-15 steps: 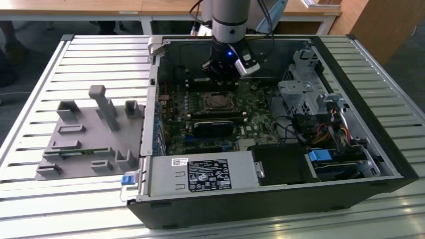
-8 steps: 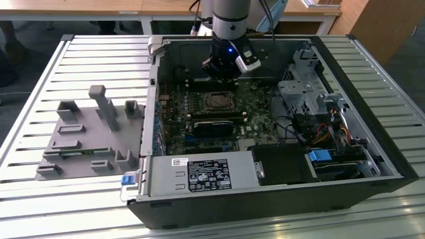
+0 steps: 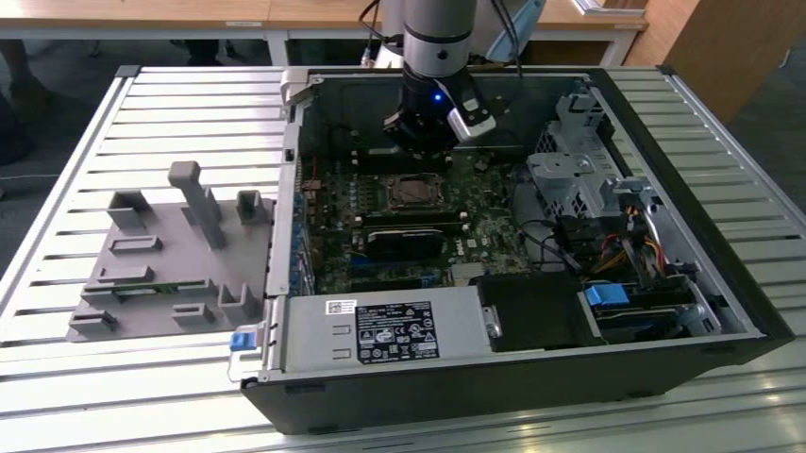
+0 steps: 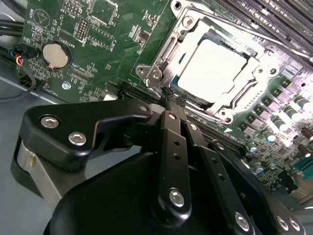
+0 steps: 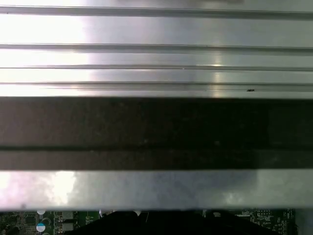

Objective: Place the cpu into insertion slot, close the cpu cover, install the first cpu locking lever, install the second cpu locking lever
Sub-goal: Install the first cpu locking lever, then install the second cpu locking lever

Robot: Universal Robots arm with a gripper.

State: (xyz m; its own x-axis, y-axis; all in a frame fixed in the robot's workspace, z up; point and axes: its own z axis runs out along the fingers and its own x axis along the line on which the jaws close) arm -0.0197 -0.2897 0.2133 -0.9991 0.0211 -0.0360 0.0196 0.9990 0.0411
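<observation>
Slatted metal tabletop (image 3: pixel 151 104) carries an opened computer case (image 3: pixel 705 311), with a grey plastic fixture (image 3: pixel 164 255) set at about nine o'clock from the case in the exterior view. Inside the case the green motherboard (image 3: pixel 492 217) is exposed, and the arm's gripper (image 3: pixel 422 142) is seen just beyond the insertion slot (image 3: pixel 411 192), at roughly twelve o'clock from it.

In the second wrist view the cpu (image 4: pixel 212 68) is seen already seated in the socket, its pale metal top showing through the window of the cpu cover (image 4: pixel 244 93), which appears to be lying down over it. A thin silvery rod along the socket's edge is taken to be a locking lever (image 4: pixel 239 32) — whether it is latched cannot be told.

The gripper (image 4: pixel 171 94) is shown with its black fingers (image 4: pixel 168 132) pressed together, clenched on nothing, the tips near the socket's corner, at about seven o'clock from the chip.

The chip is judged light, rigid and fragile — it would be taken by its edges only. The cover is stiff thin plate; the levers are springy wire, best pushed near the free end.
</observation>
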